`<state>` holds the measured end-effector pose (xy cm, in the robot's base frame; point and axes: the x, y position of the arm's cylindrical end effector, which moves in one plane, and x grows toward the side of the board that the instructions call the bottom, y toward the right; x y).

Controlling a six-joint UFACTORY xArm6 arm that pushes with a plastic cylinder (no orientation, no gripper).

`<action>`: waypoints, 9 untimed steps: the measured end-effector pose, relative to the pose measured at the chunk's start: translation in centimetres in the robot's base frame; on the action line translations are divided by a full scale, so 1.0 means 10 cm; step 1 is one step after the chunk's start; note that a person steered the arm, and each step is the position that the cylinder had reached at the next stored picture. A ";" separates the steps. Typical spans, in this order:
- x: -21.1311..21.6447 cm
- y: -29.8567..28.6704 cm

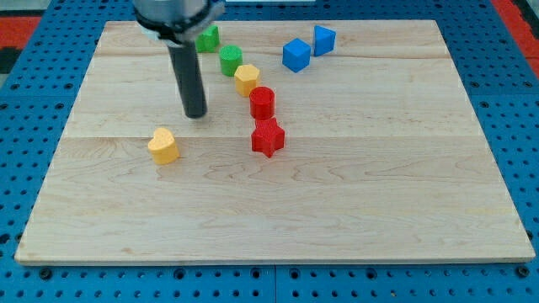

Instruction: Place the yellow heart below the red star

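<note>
Camera view: my tip down on the board, bare, touching no block, holding nothing. Yellow heart near, toward the view's bottom and slightly left of the tip. Red star off to the tip's right, a little lower in view, well apart from the heart. Probably needed next: getting round to the heart's left, then pushing rightward and down to land under the star. Red cylinder just above the star, best avoided.

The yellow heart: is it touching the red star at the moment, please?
No, the yellow heart lies apart from the red star, toward the view's left, with bare board between them.
</note>
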<state>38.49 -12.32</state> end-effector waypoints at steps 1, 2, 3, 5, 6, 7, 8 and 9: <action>0.39 -0.31; 0.87 -0.11; 1.00 0.36; 0.99 -0.91; 1.42 -0.35; 1.20 0.51; 1.15 0.98; 1.19 0.82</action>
